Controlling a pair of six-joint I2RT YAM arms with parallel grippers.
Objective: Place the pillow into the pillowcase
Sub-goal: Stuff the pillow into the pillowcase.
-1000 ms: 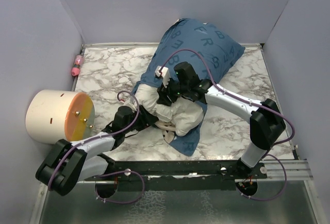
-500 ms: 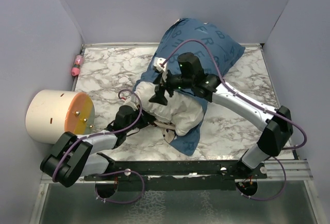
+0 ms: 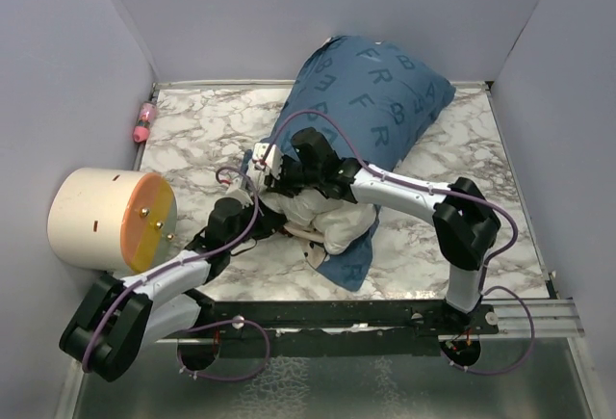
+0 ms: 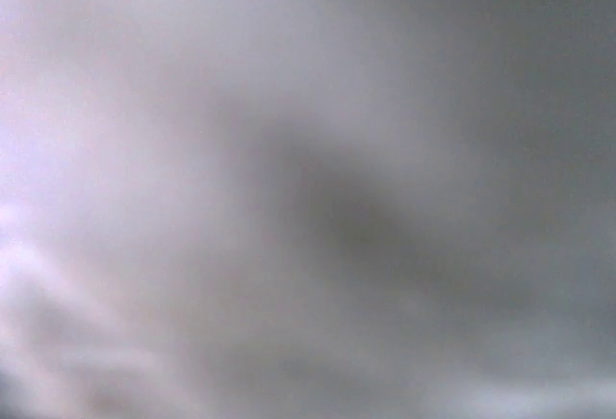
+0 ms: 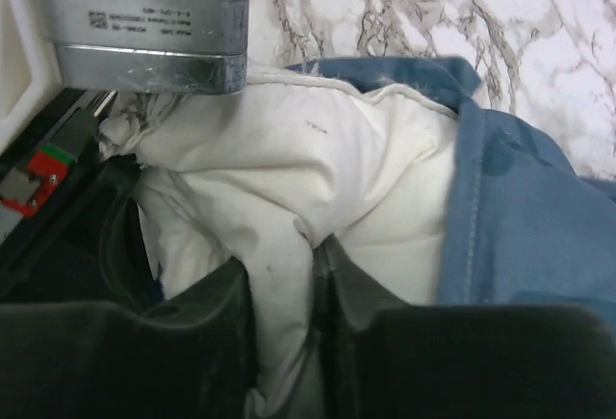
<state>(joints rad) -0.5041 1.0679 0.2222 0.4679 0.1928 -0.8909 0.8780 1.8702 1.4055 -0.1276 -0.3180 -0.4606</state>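
Observation:
The blue lettered pillowcase (image 3: pixel 371 91) lies plump at the back middle of the table. The white pillow (image 3: pixel 332 217) bulges out of its near, open end. My right gripper (image 3: pixel 274 176) sits at the pillow's left corner. In the right wrist view it (image 5: pixel 284 284) is closing on a pinched fold of the pillow (image 5: pixel 366 169), with the pillowcase hem (image 5: pixel 529 236) just to the right. My left gripper (image 3: pixel 255 226) is pushed in under the pillow's near-left side, its fingers hidden. The left wrist view is only a grey-white blur of cloth, and those jaws are shut.
The marble tabletop (image 3: pixel 192 140) is walled at the back and both sides. A cream cylinder with an orange face (image 3: pixel 111 217) lies at the left edge, and a small pink object (image 3: pixel 144 122) sits in the back-left corner. A silver block (image 5: pixel 144 29) of the left arm sits close above the right fingers.
My right gripper has swung left and is closing on the pillow's left corner. The left gripper has closed and its arm has shifted slightly under the pillow.

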